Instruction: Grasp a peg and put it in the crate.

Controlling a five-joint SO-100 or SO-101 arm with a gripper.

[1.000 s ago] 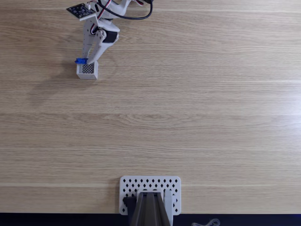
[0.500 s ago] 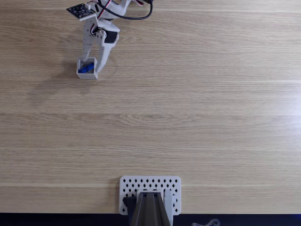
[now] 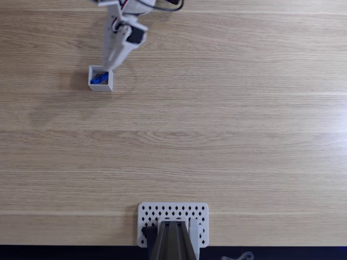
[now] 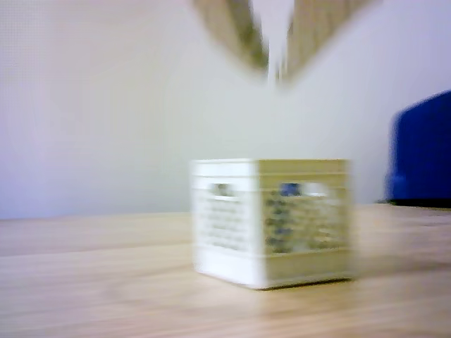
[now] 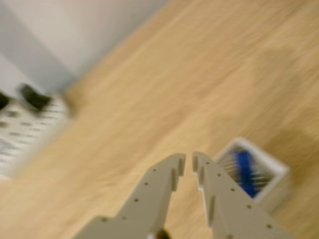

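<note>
Peg — thin bright blue bar — inside white crate.

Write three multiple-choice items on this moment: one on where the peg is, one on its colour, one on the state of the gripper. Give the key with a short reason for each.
1. Where is the peg?
A. Inside the crate
B. On the bare table beside the crate
C. Between the gripper's fingers

2. What colour is the peg?
A. Red
B. Blue
C. Green

3. How does the gripper stand?
A. Clamped on the peg
B. Nearly shut and holding nothing
C. Gripping the wall of the crate

Key:
1 A, the fixed view and the wrist view show the peg lying within the crate's walls.
2 B, a bright blue bar shows against the crate's dark bottom in the wrist view.
3 B, in the wrist view the fingertips sit close together with nothing between them, apart from the crate.
</note>
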